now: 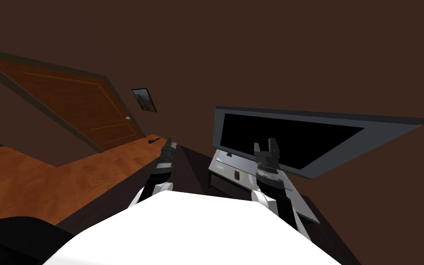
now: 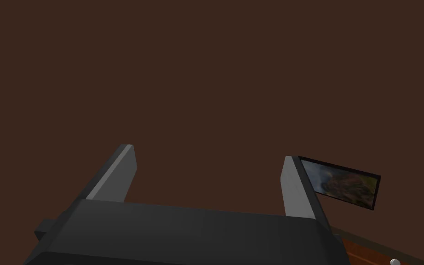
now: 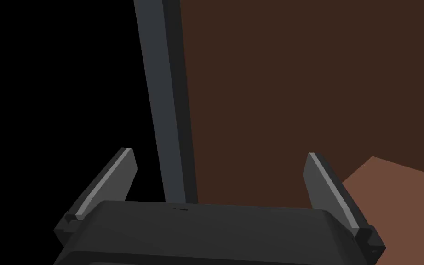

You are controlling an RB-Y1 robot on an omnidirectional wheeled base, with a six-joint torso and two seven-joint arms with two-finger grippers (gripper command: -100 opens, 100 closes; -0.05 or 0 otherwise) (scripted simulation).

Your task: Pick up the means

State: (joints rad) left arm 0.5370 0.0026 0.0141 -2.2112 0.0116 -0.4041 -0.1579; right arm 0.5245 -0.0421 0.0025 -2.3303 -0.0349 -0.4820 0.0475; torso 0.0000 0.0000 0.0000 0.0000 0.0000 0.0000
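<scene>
The right pincer (image 3: 218, 152) is standing wide, its fingers (image 3: 114, 177) holding nothing. It is pointing at the dark grey rim of a big screen (image 3: 160, 92). The glass on one side of that rim is showing as plain black. Past the other finger a paler brown plane is cutting in at the corner, and I cannot tell what it is.

From above, this pincer is hanging in front of the screen's lower edge, over a light grey table (image 1: 225, 168) that is standing on the dark rug (image 1: 190, 168). The right forearm is covering a good part of the table.

Just beside that forearm, toward the left arm, a small dark thing (image 1: 237, 175) is lying on the table, apart from both pincers. It is probably the thing to be picked up. It is carrying a pale mark, too small to read.

The left pincer (image 2: 208, 154) is also standing wide and holding nothing, reaching out over the rug's far end.

Beyond it a black object (image 1: 152, 140) is lying on the orange wood floor (image 1: 45, 175), its shape hard to make out. A brown door (image 1: 68, 101) is standing shut, and a small framed picture (image 1: 144, 100) is hanging next to it, its subject too blurred to tell.
</scene>
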